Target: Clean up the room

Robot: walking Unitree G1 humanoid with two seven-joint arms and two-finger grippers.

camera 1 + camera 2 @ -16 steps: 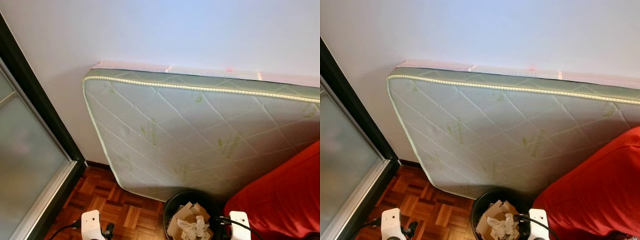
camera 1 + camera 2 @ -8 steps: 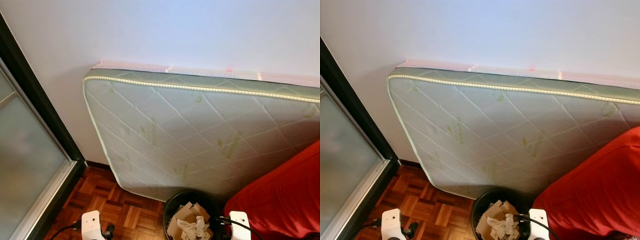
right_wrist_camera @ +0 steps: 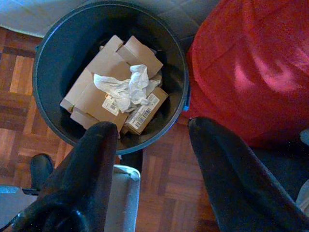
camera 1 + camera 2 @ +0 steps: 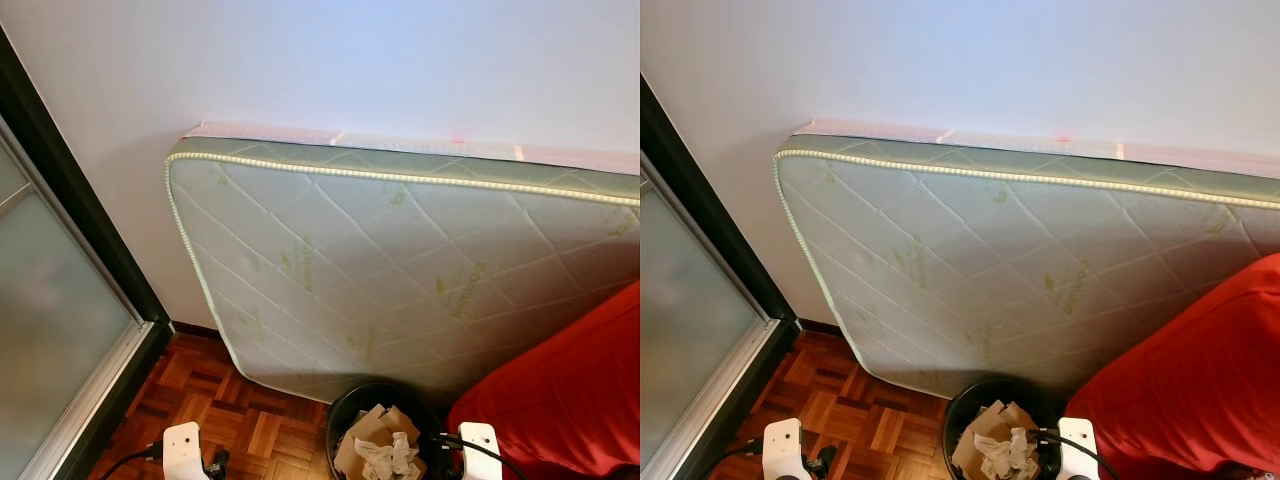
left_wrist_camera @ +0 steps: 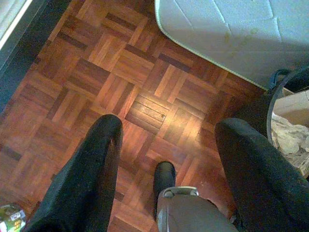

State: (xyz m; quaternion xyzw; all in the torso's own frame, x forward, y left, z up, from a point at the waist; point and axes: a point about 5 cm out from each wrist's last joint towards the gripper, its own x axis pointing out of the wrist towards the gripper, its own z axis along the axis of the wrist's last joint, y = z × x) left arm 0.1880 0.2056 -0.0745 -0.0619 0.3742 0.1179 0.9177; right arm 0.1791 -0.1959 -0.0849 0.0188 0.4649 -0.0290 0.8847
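Observation:
A black round bin (image 3: pixel 58 58) stands on the parquet floor right in front of me, at the foot of a leaning mattress. Brown cardboard pieces (image 3: pixel 96 82) and a crumpled white tissue (image 3: pixel 123 87) lie inside it; the bin (image 4: pixel 350 410) also appears at the bottom of the head views. My right gripper (image 3: pixel 152 150) hangs open just above the bin's near rim, holding nothing. My left gripper (image 5: pixel 166 140) is open over bare parquet to the left of the bin, also with nothing in it.
A quilted pale green mattress (image 4: pixel 400 260) leans against the white wall ahead. A red beanbag-like cushion (image 4: pixel 570 390) presses close on the bin's right. A dark-framed frosted glass door (image 4: pixel 50 330) runs along the left. A small colourful scrap (image 5: pixel 12 217) lies on the floor.

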